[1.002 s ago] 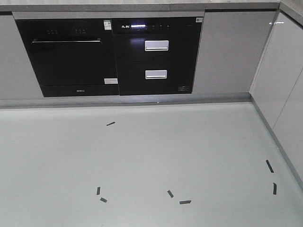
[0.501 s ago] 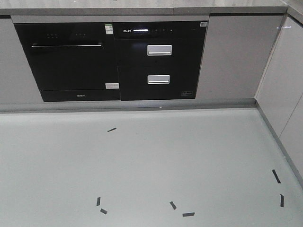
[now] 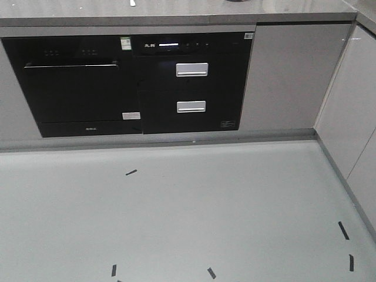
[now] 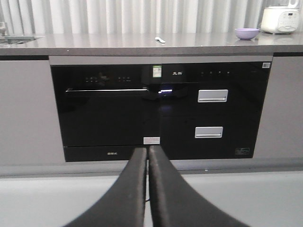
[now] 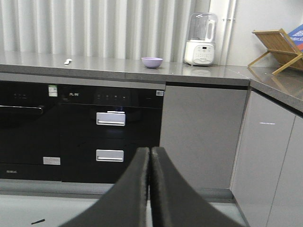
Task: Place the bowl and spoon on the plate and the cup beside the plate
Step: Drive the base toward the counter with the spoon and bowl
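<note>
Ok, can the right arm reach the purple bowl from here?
Probably not yet. The bowl sits on the counter beyond open floor, well ahead of the right gripper, whose jaws are shut. Nothing blocks the way; the base likely needs to roll closer.

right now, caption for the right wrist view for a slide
Shut right pincer faces the kitchen counter, where the bowl and spoon lie apart.

Counter (image 5: 199, 73): 1 bowl (image 5: 152, 62), 1 spoon (image 5: 67, 61), 1 white appliance (image 5: 200, 39) w/ clear jug, 1 wooden rack (image 5: 279, 45). Below: 1 black oven-type unit (image 3: 76, 88), 1 black drawer unit (image 3: 191, 82) w/ 2 silver handles (image 3: 191, 70). Floor (image 3: 235, 205): 5 black tape strips (image 3: 131, 173) fully in front view.
</note>
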Motion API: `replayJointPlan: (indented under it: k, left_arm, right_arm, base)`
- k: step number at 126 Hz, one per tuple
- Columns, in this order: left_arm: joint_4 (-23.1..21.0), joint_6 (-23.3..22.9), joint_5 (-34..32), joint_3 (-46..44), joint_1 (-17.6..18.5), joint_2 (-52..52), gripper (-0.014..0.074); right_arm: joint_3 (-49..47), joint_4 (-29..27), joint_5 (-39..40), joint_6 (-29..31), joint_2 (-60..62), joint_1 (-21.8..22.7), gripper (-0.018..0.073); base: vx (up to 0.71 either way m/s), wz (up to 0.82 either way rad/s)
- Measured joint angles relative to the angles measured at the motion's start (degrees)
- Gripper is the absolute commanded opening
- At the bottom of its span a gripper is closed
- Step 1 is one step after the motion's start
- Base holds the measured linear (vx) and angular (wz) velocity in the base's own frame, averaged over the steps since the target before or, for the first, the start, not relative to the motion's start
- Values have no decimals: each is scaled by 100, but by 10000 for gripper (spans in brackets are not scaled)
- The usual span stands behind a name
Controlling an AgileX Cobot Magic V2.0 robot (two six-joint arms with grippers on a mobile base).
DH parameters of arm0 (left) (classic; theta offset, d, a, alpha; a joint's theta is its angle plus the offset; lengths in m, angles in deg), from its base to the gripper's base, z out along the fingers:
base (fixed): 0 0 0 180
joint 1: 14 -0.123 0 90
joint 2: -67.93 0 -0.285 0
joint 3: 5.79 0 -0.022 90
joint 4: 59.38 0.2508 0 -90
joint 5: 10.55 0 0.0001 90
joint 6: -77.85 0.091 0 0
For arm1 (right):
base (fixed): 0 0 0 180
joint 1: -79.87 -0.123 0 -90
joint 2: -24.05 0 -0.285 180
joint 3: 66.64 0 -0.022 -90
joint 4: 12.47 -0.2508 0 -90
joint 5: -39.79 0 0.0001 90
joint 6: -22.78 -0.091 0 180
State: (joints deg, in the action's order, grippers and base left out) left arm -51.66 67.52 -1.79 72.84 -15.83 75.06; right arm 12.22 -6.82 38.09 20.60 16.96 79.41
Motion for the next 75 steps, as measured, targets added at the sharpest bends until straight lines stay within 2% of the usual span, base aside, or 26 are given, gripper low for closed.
replayJointPlan:
  k: [26,75]
  left_arm:
    - [0,0,0,0,0,0,-6]
    - [0,0,0,0,0,0,-6]
  right_arm:
    - [0,0,0,0,0,0,-1]
    - [0,0,0,0,0,0,-1]
  base:
    - [17,-12]
    - [20,3]
